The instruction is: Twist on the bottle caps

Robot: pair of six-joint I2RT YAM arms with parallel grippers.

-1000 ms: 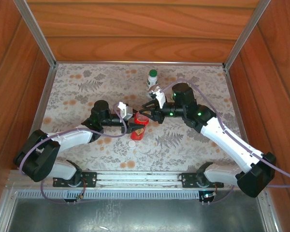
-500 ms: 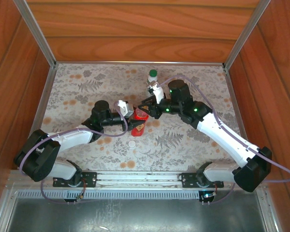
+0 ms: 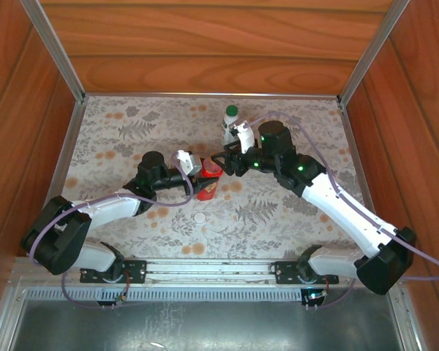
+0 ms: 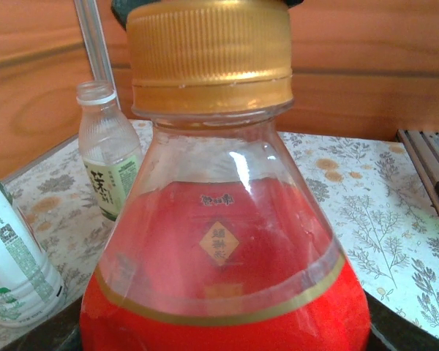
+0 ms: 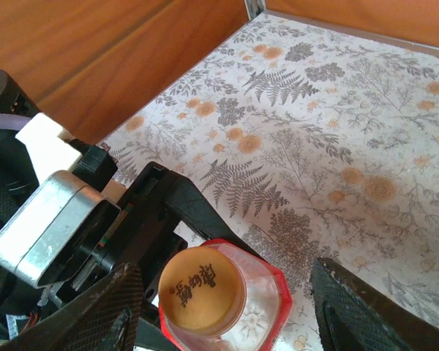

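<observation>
The red bottle [image 3: 207, 187] is held upright in the air above mid-table, and my left gripper [image 3: 200, 184] is shut on its lower body. Its red label with a yellow mark [image 4: 218, 241] is close up in the left wrist view. An orange cap [image 5: 201, 290] sits on the bottle's neck [image 4: 211, 55]. My right gripper [image 5: 227, 311] hangs over that cap, open, with its fingers [image 5: 102, 314] on either side and clear of it. A white cap [image 3: 199, 217] lies loose on the cloth. At the back stands a bottle with a dark green cap [image 3: 231, 123]. An uncapped clear bottle [image 4: 108, 153] stands behind the red one.
Floral cloth [image 3: 132, 131] covers the table, with wooden walls [image 3: 219, 44] at the back and sides. A white-and-green labelled bottle [image 4: 11, 256] stands close on the left in the left wrist view. A metal rail [image 3: 212, 269] runs along the near edge.
My right gripper has opened and let go of the orange cap, staying above it. The left gripper and the red bottle shifted slightly toward the back.
</observation>
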